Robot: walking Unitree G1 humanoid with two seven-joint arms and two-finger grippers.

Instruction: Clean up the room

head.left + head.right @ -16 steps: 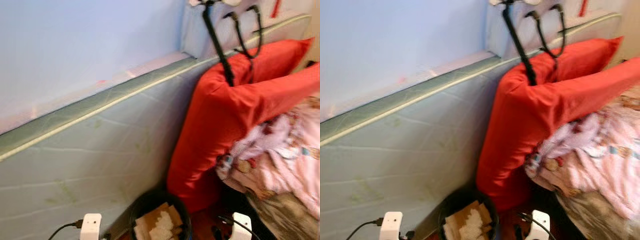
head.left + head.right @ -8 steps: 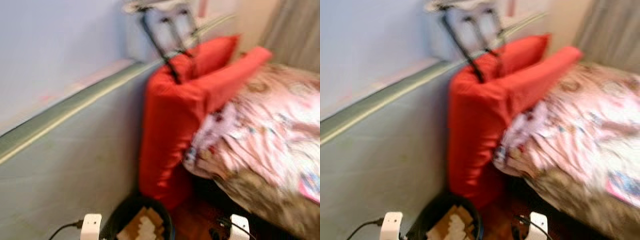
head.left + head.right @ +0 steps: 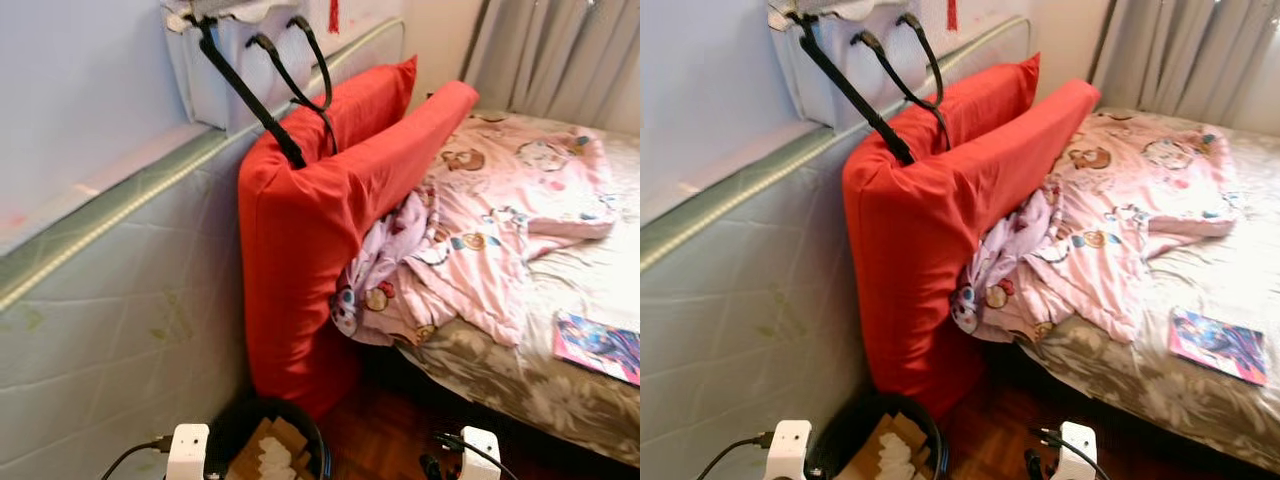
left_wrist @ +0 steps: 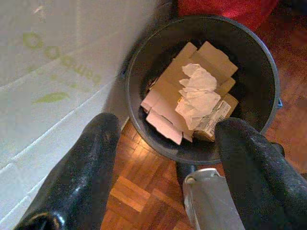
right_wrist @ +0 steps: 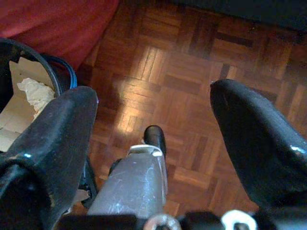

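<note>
A black waste bin (image 4: 261,57) stands on the parquet floor at the foot of the wall, holding flattened cardboard (image 4: 201,60) and crumpled white paper (image 4: 199,93). My left gripper (image 4: 168,127) hangs open just above the bin with nothing between its fingers. Beside the bin my right gripper (image 5: 153,93) is open over bare parquet, also holding nothing. On the bed (image 3: 600,290), a crumpled pink patterned garment (image 3: 480,240) lies against a large folded red cushion (image 3: 310,220). A colourful booklet (image 3: 600,345) lies near the bed's front edge.
A pale quilted mattress (image 3: 110,320) leans along the wall on my left. A white bag with black straps (image 3: 270,80) hangs above the cushion. Grey curtains (image 3: 560,55) hang behind the bed. Dark parquet (image 5: 192,67) runs between bin and bed.
The whole picture has swung to the right, so the camera has turned; more of the bed, the booklet and the curtains now show. Both grippers stay low and open.
</note>
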